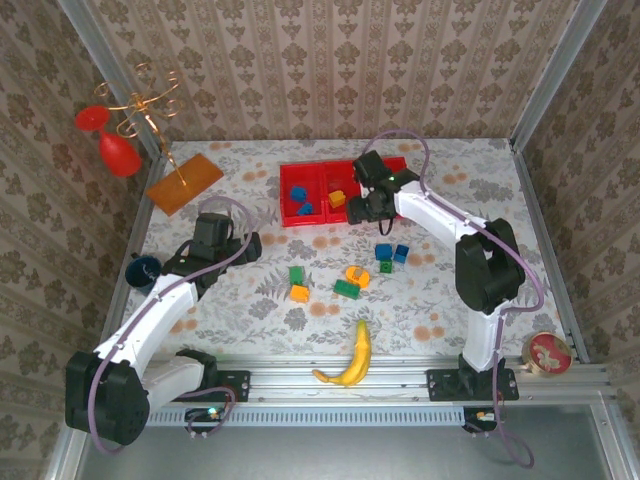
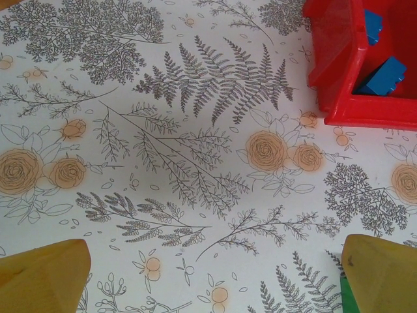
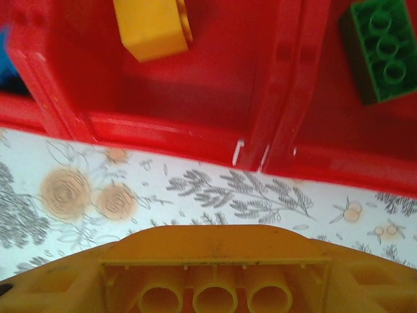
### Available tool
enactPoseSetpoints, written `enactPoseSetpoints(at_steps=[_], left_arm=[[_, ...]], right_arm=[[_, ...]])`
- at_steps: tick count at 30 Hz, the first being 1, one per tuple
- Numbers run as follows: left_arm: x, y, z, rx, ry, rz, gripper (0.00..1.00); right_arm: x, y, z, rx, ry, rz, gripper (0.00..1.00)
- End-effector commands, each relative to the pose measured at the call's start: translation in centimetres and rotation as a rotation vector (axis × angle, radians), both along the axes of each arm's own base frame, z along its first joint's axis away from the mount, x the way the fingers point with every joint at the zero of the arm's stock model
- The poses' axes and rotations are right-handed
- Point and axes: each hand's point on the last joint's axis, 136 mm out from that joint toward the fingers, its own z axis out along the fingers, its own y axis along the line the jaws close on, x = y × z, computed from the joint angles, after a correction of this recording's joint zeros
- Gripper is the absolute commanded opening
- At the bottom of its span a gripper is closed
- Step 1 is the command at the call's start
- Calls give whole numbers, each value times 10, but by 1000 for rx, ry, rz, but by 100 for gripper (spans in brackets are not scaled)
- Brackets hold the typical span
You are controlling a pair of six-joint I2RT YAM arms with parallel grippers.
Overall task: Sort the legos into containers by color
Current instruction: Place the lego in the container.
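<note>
Arms both reached out over the table (image 1: pixel 450 300). The right gripper (image 1: pixel 366 208) hung at the near edge of the red tray (image 1: pixel 320 185) and seemed to squeeze an orange brick (image 3: pixel 215 274). The left gripper (image 2: pixel 208 274) pointed down near the tray's corner, its fingers (image 2: pixel 42 274) wide apart. More bricks (image 1: pixel 347 289) lay loose on the table.

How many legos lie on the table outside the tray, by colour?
Blue legos: 2
Green legos: 3
Orange legos: 2
Total: 7
</note>
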Motion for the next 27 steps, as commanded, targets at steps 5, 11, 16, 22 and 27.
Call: enactPoseSetpoints(at_steps=[5, 11, 16, 22, 27], left_arm=[[1, 2, 5, -30, -14, 13, 100], [2, 2, 7, -38, -19, 16, 100], [2, 3, 5, -35, -14, 16, 100], [2, 3, 4, -42, -10, 18, 100], [3, 0, 4, -53, -6, 13, 100]], right_arm=[[28, 14, 18, 6, -50, -1, 45], [51, 23, 19, 0, -76, -3, 45], [69, 29, 14, -7, -89, -10, 46], [89, 34, 3, -33, -96, -18, 54], [98, 37, 0, -45, -95, -23, 67]])
